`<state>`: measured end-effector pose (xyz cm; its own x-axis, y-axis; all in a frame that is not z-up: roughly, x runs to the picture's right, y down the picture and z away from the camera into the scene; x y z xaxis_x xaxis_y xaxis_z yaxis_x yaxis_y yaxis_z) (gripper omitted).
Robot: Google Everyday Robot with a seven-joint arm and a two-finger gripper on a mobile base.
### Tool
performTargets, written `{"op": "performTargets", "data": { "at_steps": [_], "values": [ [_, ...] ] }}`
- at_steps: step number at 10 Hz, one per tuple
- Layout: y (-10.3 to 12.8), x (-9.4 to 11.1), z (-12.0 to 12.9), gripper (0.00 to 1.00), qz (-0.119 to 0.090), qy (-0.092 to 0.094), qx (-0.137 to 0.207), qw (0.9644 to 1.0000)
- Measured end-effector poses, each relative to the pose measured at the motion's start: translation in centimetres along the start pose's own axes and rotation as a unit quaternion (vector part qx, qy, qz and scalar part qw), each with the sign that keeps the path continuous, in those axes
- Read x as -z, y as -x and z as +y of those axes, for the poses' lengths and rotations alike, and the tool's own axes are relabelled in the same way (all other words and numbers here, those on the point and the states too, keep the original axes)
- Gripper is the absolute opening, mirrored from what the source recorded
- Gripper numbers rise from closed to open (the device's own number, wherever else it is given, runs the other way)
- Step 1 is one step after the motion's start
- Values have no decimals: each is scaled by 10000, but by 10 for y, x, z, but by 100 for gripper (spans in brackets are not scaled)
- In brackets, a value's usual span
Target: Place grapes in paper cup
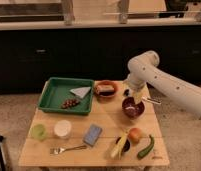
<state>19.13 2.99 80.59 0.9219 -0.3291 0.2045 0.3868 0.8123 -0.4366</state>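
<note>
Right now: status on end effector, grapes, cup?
Arm's end effector over dark red bowl, away from grapes. These sit in green tray, ungrasped. White paper cup in front of tray. Only tray wall between.

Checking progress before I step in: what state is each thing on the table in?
grapes: lying in the green tray, not held.
paper cup: upright, mouth open, no grapes inside.
green cup: upright, beside the paper cup.
gripper: above the dark red bowl, far from the grapes.
</note>
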Motion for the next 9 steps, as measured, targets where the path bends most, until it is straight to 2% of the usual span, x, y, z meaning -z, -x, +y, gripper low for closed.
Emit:
{"op": "performTargets", "data": {
  "at_steps": [4,6,7,9],
  "values": [
    [-1,-5,-3,80,-102,-19,46,9999],
    [-13,-6,-3,80,-121,-43,67,9999],
    [-11,-6,-6,80,-157,-52,94,9998],
    [-13,-13,-4,80,-211,-45,78,9997]
  ]
}}
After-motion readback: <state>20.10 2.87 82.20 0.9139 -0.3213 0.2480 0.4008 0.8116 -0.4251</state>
